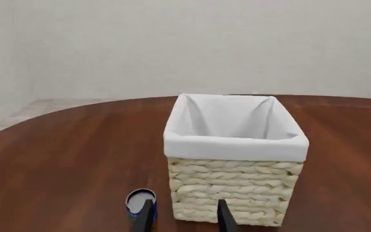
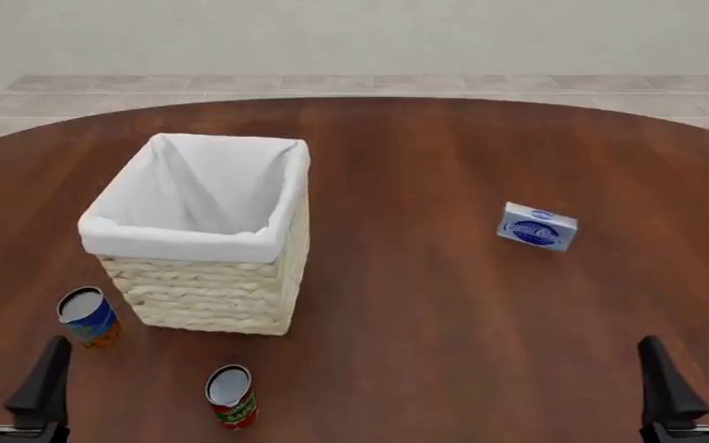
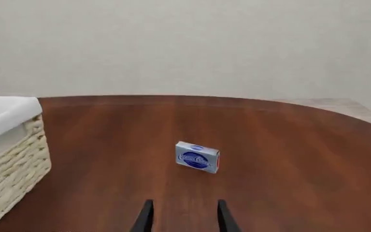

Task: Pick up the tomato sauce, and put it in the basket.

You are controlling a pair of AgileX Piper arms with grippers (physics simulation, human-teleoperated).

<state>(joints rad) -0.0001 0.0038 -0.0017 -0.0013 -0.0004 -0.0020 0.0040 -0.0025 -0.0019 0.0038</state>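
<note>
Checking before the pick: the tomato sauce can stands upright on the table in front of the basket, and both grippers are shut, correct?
Not quite. The tomato sauce does stand upright before the basket, but the left gripper and right gripper are both open, fingers apart, as the front view and both wrist views show.

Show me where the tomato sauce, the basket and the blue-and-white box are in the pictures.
tomato sauce (image 2: 233, 398), front view, on its red label.
basket (image 2: 213, 293), front view, on its woven front wall.
blue-and-white box (image 2: 537, 227), front view, on its printed face.
</note>
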